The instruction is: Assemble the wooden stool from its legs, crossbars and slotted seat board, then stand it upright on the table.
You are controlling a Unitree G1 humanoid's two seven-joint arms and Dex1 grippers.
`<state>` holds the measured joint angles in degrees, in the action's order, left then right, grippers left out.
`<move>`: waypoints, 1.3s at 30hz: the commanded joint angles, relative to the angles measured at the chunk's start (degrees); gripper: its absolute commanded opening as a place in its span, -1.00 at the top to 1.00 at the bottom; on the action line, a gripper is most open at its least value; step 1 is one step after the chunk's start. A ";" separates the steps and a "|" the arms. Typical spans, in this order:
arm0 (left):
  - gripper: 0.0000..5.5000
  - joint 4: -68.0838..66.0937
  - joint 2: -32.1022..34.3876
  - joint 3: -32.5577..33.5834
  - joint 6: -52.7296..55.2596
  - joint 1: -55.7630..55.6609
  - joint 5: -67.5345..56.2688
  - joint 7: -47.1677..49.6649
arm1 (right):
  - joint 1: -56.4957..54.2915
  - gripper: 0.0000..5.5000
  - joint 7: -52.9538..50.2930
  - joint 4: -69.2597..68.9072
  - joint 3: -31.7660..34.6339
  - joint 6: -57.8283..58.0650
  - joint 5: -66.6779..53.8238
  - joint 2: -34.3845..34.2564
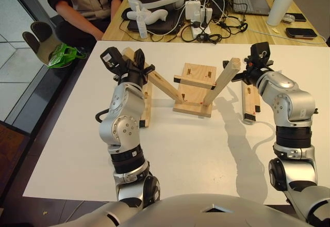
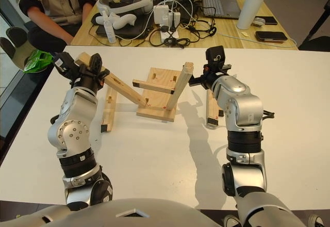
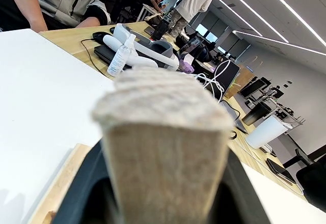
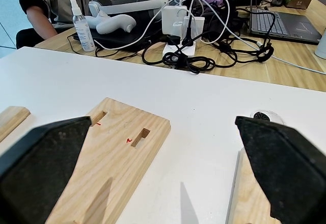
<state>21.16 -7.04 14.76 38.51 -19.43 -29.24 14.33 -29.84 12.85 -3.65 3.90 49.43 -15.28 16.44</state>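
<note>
Fingers of the left gripper [image 1: 133, 62] clamp the left leg [image 1: 165, 85]; those of the right gripper [image 1: 241, 75] gape empty beside the right leg [image 1: 221, 82]. With the seat board [image 1: 191, 106] flat on the tabletop [image 1: 206, 149], I would square each leg before pressing.

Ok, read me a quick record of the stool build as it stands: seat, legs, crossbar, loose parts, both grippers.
seat board: flat on table, slots up
left leg: slanted, lower end at the board, upper end in left gripper
right leg: slanted, lower end at the board
crossbar: between the two legs
right gripper: open, beside the right leg's top
left spare piece: lying by the left arm
right spare piece: lying by the right arm
stool: not yet upright
</note>
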 commanded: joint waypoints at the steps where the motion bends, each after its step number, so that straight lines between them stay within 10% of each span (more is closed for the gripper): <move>1: 0.63 -1.51 -0.88 -1.54 -1.67 1.41 0.02 -1.61 | -1.34 -0.96 -0.30 0.45 0.64 -0.13 0.42 0.31; 39: 0.63 -1.57 7.14 -9.07 -3.14 2.21 8.46 -8.12 | -2.60 -0.96 -0.30 1.13 1.05 -0.64 0.81 0.45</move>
<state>20.42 -1.55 6.58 34.43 -17.47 -23.63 5.61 -31.51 12.83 -2.49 4.66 48.89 -14.76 16.66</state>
